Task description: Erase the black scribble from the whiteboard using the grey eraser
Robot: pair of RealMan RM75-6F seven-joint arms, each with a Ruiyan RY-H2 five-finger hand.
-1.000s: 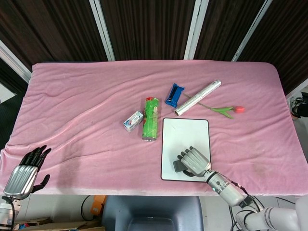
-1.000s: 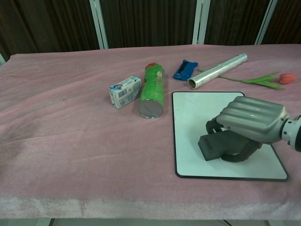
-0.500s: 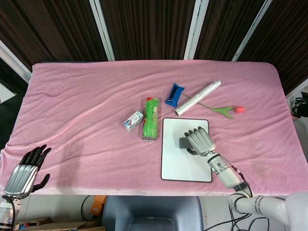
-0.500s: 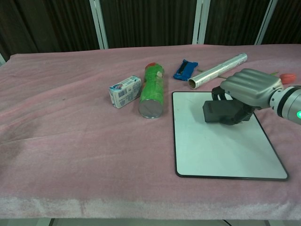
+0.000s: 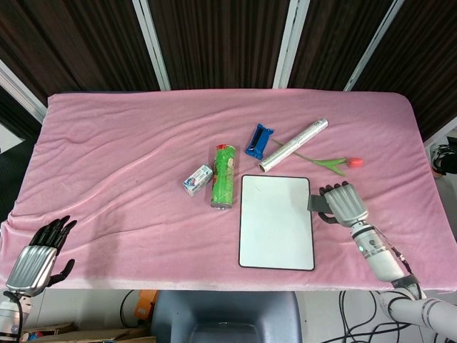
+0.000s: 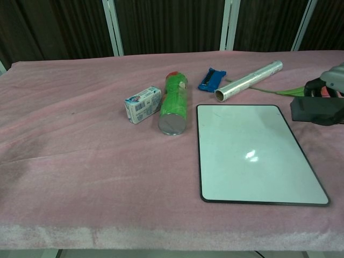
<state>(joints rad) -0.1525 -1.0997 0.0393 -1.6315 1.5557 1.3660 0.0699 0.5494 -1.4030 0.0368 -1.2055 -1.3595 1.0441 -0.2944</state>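
The whiteboard [image 5: 276, 221] [image 6: 251, 152] lies flat near the table's front edge; its white face shows no black marks. My right hand [image 5: 340, 203] [image 6: 331, 86] grips the dark grey eraser [image 5: 316, 204] [image 6: 315, 109] just past the board's right edge, off the board. In the chest view the hand is cut off by the frame's right edge. My left hand [image 5: 37, 254] hangs off the table's front left corner, fingers apart, holding nothing.
A green can [image 5: 224, 177] lies on its side left of the board, with a small box [image 5: 198, 179] beside it. Behind the board are a blue object [image 5: 259, 140], a silver tube [image 5: 293, 145] and a tulip [image 5: 335, 163].
My right hand has carried the eraser from the board's lower part up across it and then right, off its right edge. The left hand has stayed still.
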